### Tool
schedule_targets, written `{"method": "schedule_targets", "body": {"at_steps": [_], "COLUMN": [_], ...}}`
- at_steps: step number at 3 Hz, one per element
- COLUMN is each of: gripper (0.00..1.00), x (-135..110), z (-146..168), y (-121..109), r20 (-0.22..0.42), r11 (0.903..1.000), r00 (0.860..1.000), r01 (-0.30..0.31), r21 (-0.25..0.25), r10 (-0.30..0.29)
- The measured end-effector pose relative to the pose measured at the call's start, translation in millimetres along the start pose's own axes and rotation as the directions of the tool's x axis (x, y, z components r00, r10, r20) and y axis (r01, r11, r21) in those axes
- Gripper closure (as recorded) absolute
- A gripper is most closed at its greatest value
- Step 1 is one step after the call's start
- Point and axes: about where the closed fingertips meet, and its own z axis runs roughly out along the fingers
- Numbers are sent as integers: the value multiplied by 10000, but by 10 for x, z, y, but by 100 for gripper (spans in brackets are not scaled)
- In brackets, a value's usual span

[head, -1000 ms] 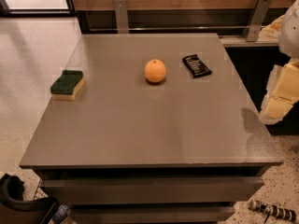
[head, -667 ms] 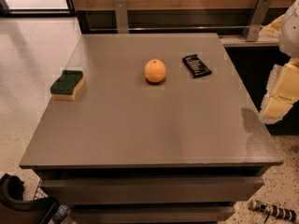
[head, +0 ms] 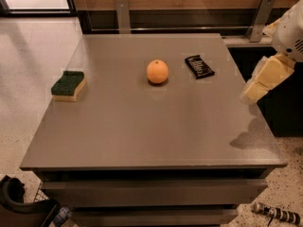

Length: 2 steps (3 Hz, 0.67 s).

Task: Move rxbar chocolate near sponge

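Note:
The rxbar chocolate [head: 199, 66], a flat black-wrapped bar with pale lettering, lies at the back right of the grey table [head: 151, 131]. The sponge [head: 69, 85], green on top with a yellow base, lies at the table's left side. My gripper [head: 252, 91], pale yellow, hangs at the right edge of the table, to the right of the bar and a little nearer the front, above the surface and holding nothing that I can see.
An orange [head: 157, 72] sits between the bar and the sponge, just left of the bar. A wooden wall with metal brackets [head: 122, 14] runs behind the table. A dark object [head: 19, 207] sits on the floor at the front left.
My gripper has moved left and slightly down, closer over the table's right edge. The bar, orange and sponge have not moved.

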Motion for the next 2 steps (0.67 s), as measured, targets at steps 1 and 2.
{"method": "schedule_targets", "body": {"at_steps": [1, 2], "gripper": [0, 0], "x": [-24, -157], "z": [271, 534], "y": [-253, -587], "r20": [1134, 2789], "r11": [9913, 9659], "r00": [9876, 9428], "r01": [-1164, -2249], "r21": [610, 1282], "r10": [1090, 1825]}}
